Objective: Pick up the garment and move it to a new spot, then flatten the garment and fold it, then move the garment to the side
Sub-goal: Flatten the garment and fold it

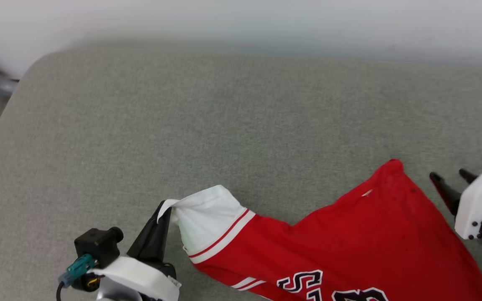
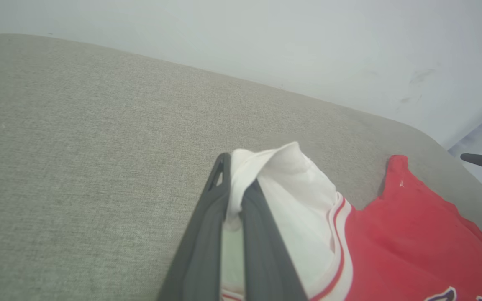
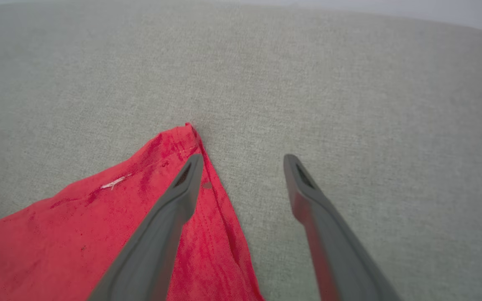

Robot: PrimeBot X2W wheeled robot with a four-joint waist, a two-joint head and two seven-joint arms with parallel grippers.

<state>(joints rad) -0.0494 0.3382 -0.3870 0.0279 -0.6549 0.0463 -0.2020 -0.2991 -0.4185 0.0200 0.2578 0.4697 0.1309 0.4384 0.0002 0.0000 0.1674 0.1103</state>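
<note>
Dark fingers of the left gripper (image 2: 237,171) pinch tight on the white sleeve (image 2: 295,188) of the red jersey (image 2: 412,234), cloth bunched over their tips. Beyond it, the right gripper (image 3: 244,159) stands wide and empty — one finger over the jersey's red corner (image 3: 188,136), the other over bare grey cushion (image 3: 370,104). To flatten well, I'd draw the sleeve outward from the body, low and slow — no lifting.

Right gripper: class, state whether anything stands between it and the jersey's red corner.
Nothing visible does. The open right gripper sits at the corner of the jersey, one finger over the red cloth, bare grey cushion beyond.
</note>
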